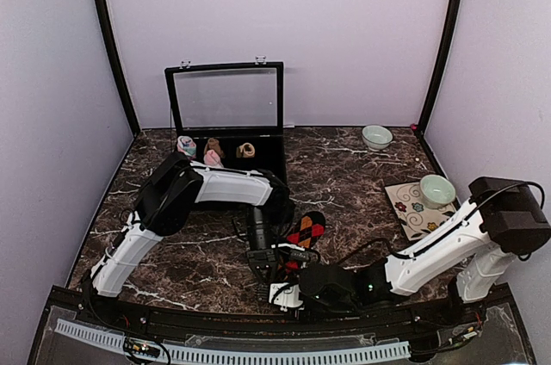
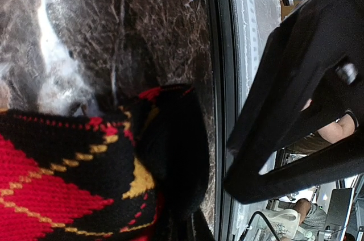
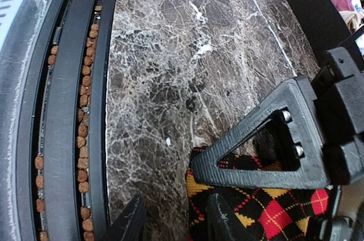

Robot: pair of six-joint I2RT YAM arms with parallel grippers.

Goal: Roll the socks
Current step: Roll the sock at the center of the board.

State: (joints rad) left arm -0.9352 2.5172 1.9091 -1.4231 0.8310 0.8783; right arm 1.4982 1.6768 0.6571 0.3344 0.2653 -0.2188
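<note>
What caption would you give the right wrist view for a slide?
Right fingers straddle the argyle sock's edge on the marble table.

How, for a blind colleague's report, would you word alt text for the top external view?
Two robot arms meet, left gripper and right gripper at one end of a black argyle sock, near the front of a dark marble table. Behind: an open black box with small sock rolls; two pale bowls at right.
</note>
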